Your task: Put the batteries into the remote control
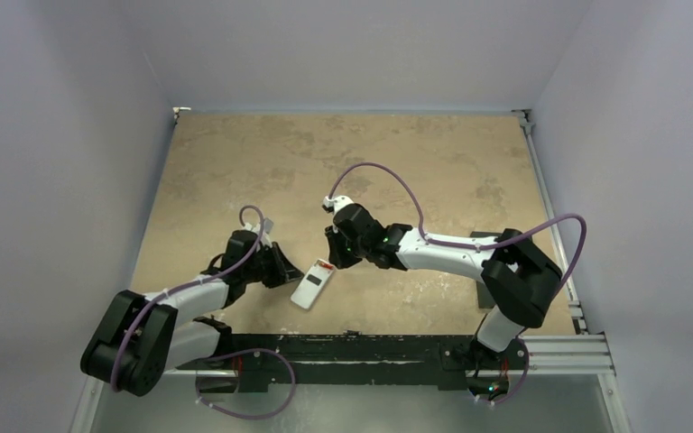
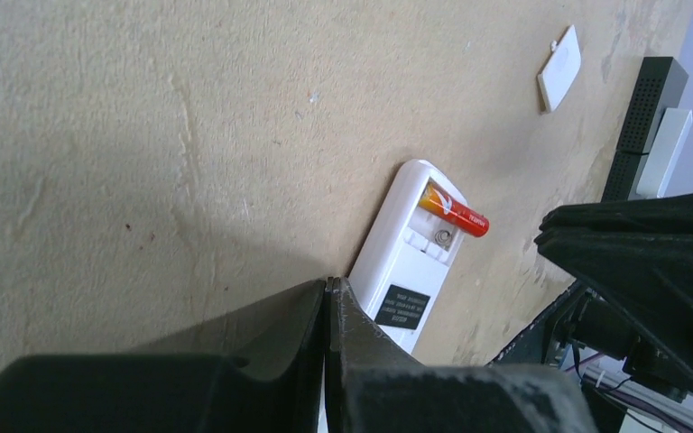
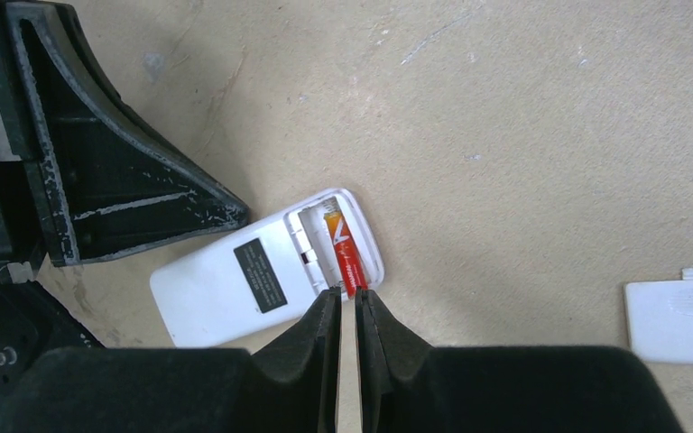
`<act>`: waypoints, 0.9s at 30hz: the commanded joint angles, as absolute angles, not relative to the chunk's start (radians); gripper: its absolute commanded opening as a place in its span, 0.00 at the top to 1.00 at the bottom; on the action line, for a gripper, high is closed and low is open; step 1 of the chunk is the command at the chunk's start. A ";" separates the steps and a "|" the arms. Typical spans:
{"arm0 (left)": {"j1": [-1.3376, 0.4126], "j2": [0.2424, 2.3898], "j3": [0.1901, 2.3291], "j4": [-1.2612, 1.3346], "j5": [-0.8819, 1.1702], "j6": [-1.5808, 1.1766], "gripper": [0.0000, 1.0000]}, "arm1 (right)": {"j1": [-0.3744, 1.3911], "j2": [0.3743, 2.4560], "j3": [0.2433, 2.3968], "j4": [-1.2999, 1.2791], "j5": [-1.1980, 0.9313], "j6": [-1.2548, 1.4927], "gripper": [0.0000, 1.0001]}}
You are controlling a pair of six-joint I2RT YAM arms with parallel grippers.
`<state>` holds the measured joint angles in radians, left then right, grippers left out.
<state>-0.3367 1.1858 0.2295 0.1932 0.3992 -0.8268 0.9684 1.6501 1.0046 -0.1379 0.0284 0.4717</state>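
Desk: left claw shut tight and empty, tips just beside the label end of the remote control; right claw ajar by a thin slit, gripping nothing, tips at the remote's open-compartment end. Remote lies back up on the desk between the two claws, its detached white cover well off beyond the compartment end. One battery sits slanted in the compartment, outer end poking over the remote's rim toward the right claw.
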 commanded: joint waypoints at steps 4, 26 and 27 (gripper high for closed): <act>-0.332 1.108 0.191 0.175 0.427 -0.827 0.99 | 0.965 1.604 0.985 -0.126 0.053 0.480 0.81; -0.333 0.925 0.092 0.143 0.469 -0.902 1.00 | 0.965 1.597 0.971 -0.119 0.058 0.486 0.80; -0.333 0.916 0.090 0.142 0.471 -0.909 1.00 | 0.965 1.598 0.972 -0.119 0.060 0.486 0.80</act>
